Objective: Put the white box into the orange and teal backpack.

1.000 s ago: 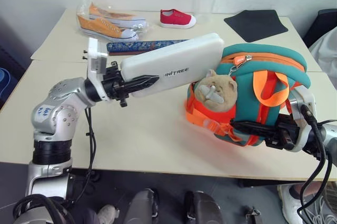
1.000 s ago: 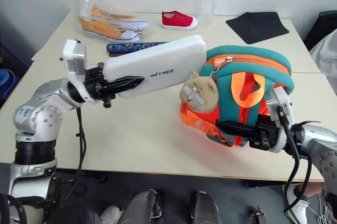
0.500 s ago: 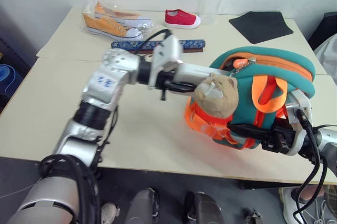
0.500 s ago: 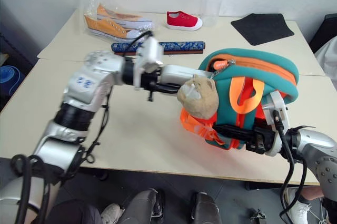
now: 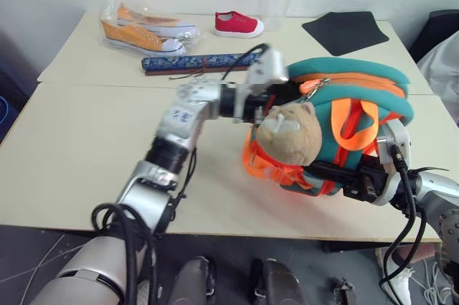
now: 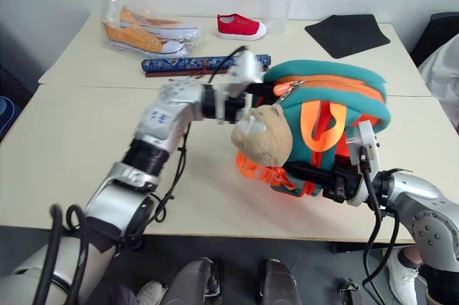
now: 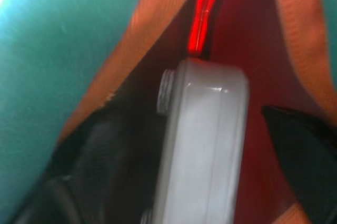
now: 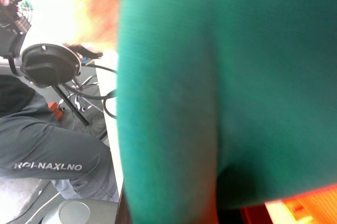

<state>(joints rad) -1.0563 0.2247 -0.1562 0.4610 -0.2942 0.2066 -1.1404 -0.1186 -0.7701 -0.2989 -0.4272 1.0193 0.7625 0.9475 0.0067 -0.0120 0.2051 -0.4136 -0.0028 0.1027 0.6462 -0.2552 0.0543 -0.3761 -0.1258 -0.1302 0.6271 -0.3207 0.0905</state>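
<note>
White box (image 7: 202,145) sits inside the orange and teal backpack (image 5: 373,86); in the left wrist view I see its pale rounded end against the red lining, between orange zipper edges. My left gripper (image 7: 200,155) reaches level into the bag's open mouth from the left, its fingers (image 7: 305,139) spread apart on either side of the box, with a gap showing on one side. I can't tell whether the other finger touches it. The backpack stands on the near right of the table (image 5: 86,140), its tan plush animal head (image 5: 290,133) facing me and crowding the space just below the left wrist. My right gripper (image 5: 326,171) is pressed together on the lower front of the bag, among the orange straps (image 5: 269,169). Along the far side lie a long blue patterned roll (image 5: 197,63), bagged orange sneakers (image 5: 140,32), a red shoe (image 5: 239,25) and a black mat (image 5: 346,31), all well apart from the bag except the roll, which is near the left arm.
</note>
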